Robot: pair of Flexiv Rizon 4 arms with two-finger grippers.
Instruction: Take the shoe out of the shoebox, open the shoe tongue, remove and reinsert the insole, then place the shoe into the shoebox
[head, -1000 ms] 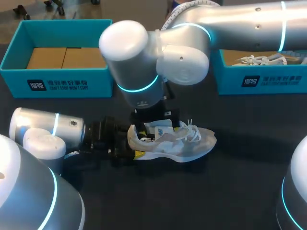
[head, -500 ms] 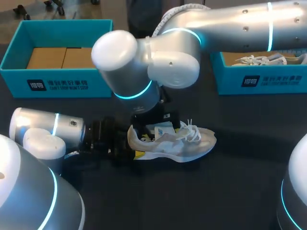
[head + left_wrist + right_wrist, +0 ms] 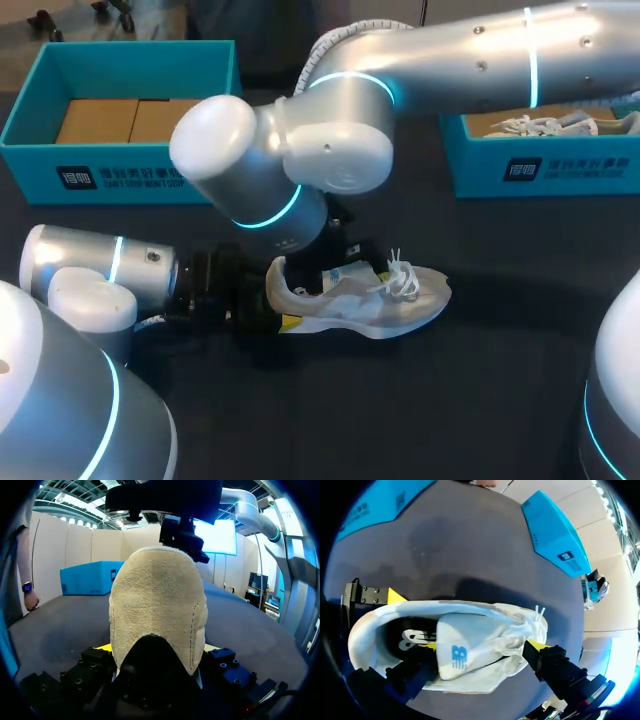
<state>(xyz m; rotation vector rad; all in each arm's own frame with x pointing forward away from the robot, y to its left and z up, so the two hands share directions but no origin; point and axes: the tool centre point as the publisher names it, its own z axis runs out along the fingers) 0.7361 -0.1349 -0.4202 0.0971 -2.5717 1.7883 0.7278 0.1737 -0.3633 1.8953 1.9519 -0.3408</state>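
While it rests on its sole on the black table (image 3: 480,400), the pale grey-and-white mesh sneaker (image 3: 375,305) is kept outside the teal cardboard shoebox (image 3: 215,165), whose front wall bears black print. Its tan suede heel (image 3: 157,605) is clamped by the left gripper (image 3: 159,650). The white tongue (image 3: 465,650), marked with a blue logo, is straddled by the right gripper (image 3: 484,647), whose fingers stand wide apart.

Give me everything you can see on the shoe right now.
The shoe is a pale grey-white sneaker with white laces, a beige suede-looking heel and a white tongue bearing a blue logo. It stands sole down on the dark table, heel toward the left end effector, which grips the heel from both sides. The right end effector sits at the open collar, over the tongue.
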